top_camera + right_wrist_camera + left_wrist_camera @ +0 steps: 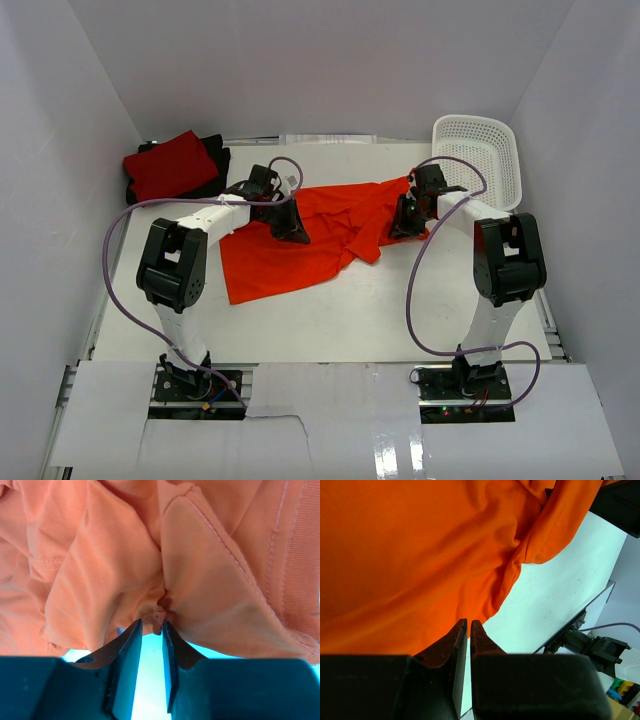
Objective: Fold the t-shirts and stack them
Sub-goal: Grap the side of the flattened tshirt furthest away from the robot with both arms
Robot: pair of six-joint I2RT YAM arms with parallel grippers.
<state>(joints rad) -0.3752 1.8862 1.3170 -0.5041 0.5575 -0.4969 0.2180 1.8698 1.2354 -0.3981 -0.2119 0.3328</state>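
Observation:
The bright orange t-shirt (310, 235) lies spread and rumpled in the middle of the table. My left gripper (293, 230) hovers over its left part with the jaws closed and empty. My right gripper (405, 222) is at the shirt's right end, its jaws pinching a bunched fold (159, 611). In the left wrist view my left gripper (469, 622) shows smooth cloth above it. In the right wrist view my right gripper (151, 625) shows cloth gathering to its tips. The crimson red t-shirt (168, 165) lies folded on the black t-shirt (215, 165) at the back left.
A white perforated basket (480, 150) stands at the back right, tilted against the wall. White walls close in the table on the left, back and right. Purple cables loop from both arms over the table.

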